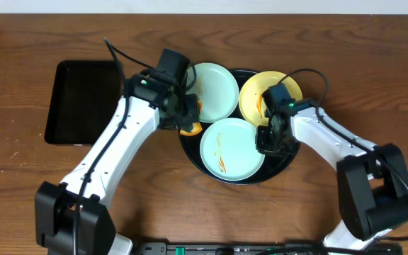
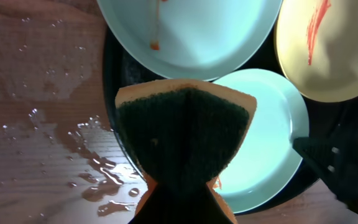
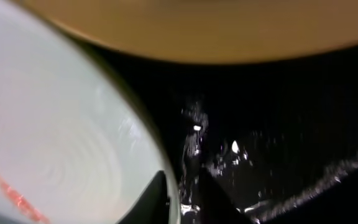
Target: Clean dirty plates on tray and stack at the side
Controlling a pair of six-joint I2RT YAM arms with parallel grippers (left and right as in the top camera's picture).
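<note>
While the left end effector (image 1: 188,119) is clenched on an orange sponge (image 2: 185,134) with a dark green scrubbing face, it hangs over the left rim of the round black tray (image 1: 278,168). The sponge is squeezed in its middle, so it folds. The tray lies in the middle of the wooden surface (image 1: 27,184), closer to the far edge, and it carries all three plates.

The front blue plate (image 1: 232,149) lies in the near part of the tray and has orange smears. The rear blue plate (image 1: 212,88) sits at the far left side and reaches over the rim. The yellow plate (image 1: 264,95), with an orange streak, is at the far right side.

The right end effector (image 1: 269,139) is at the right rim of the front blue plate. Its fingers (image 3: 156,198) stand on both sides of this rim with a narrow gap, but I cannot tell if they clamp it.

A rectangular tray (image 1: 83,103) lies toward the left edge. Water drops (image 2: 89,165) shine on the wood beside the round tray.
</note>
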